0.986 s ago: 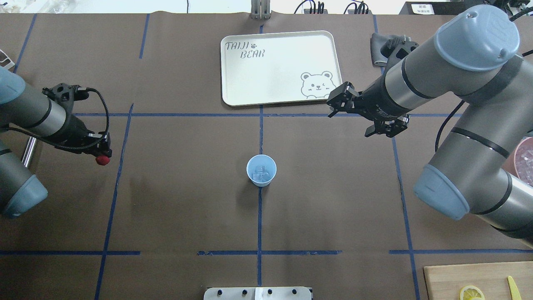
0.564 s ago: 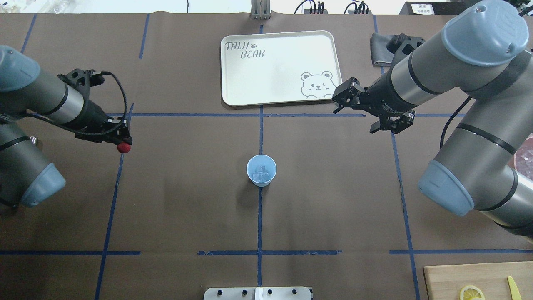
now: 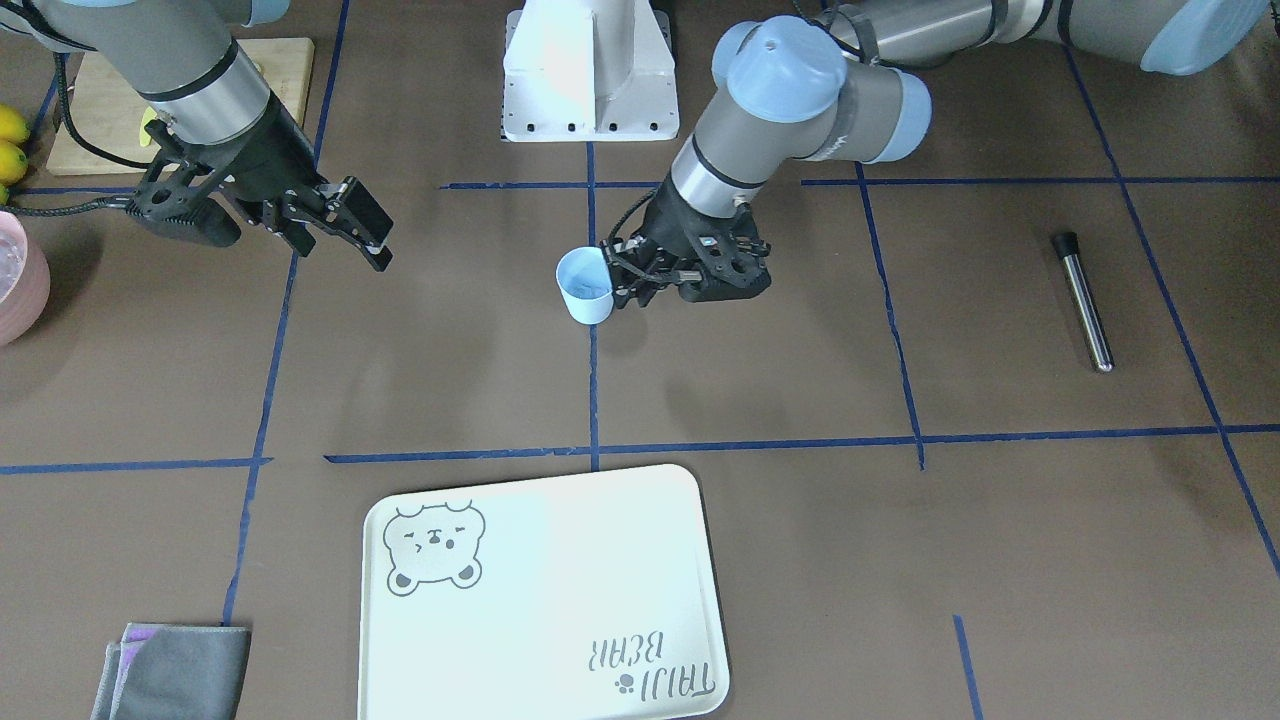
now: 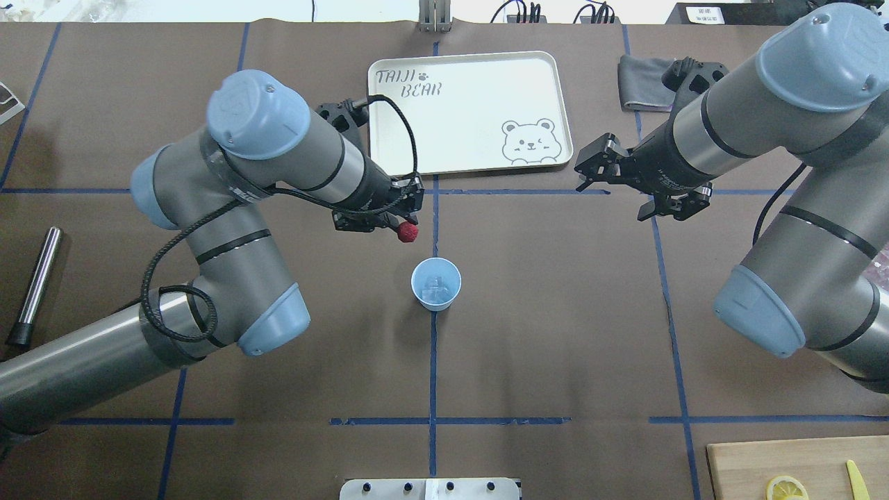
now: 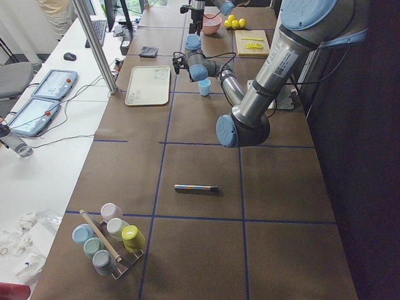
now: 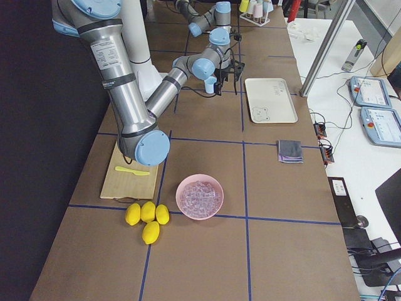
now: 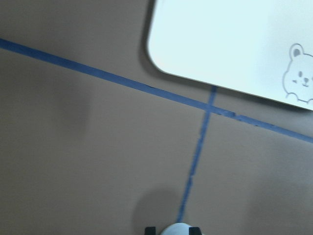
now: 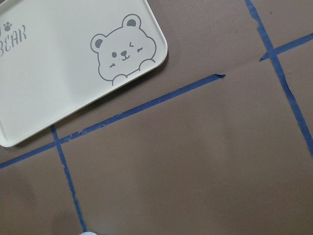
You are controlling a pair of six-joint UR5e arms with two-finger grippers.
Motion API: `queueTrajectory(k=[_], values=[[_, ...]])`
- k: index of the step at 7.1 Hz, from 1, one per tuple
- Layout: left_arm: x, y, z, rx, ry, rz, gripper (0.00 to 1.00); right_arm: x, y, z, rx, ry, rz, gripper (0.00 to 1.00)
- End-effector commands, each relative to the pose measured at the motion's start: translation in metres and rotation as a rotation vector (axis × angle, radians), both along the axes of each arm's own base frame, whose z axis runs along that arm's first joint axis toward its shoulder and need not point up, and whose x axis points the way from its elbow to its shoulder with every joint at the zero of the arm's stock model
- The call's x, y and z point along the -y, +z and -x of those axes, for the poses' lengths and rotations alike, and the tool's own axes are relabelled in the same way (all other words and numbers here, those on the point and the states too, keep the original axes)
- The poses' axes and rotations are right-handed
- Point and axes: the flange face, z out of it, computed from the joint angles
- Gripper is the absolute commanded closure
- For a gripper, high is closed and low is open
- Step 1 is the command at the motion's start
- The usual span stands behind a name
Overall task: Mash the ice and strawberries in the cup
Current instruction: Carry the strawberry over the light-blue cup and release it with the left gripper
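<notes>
**Left gripper.** In the overhead view the left gripper (image 4: 408,223) is clamped on the strawberry (image 4: 408,234). The red berry protrudes below the fingertips. The gripper sits at 11 o'clock from the cup (image 4: 435,283), near it but not over its mouth. The berry is outside the cup.

**Cup.** The cup stands upright on the centre tape line of the table (image 4: 555,333). The ice (image 4: 435,289) lies inside it as pale lumps on the bottom. In the front-facing view the left gripper (image 3: 628,280) appears just beside the cup (image 3: 585,285), and the berry is hidden there.

**Right gripper.** The right gripper (image 4: 582,175) has its fingers apart and holds nothing. It is at 2 o'clock from the cup, well apart from it.

**Surroundings, overhead view.**
- The tray (image 4: 389,160) lies at 12 o'clock from the cup.
- A metal rod (image 4: 38,285) lies at 9 o'clock, near the picture's left edge.
- A grey cloth (image 4: 642,73) lies at 1 o'clock, beyond the tray.
- A cutting board (image 4: 750,465) with a lemon slice (image 4: 786,488) lies at 4 o'clock.
</notes>
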Motion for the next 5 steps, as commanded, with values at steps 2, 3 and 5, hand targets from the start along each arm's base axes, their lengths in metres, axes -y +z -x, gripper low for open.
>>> queueTrajectory(k=[2,3,5], values=[[-0.022,-0.001,-0.031,0.015,0.01,-0.001,1.0,0.0,0.0,0.002,0.0,-0.004,-0.003,0.0],[-0.029,0.003,-0.036,0.016,0.021,0.0,0.98,0.0,-0.001,0.002,0.001,-0.004,-0.004,0.0],[-0.034,0.011,-0.038,0.024,0.029,-0.001,0.62,0.0,-0.002,0.002,0.002,-0.004,-0.005,0.0]])
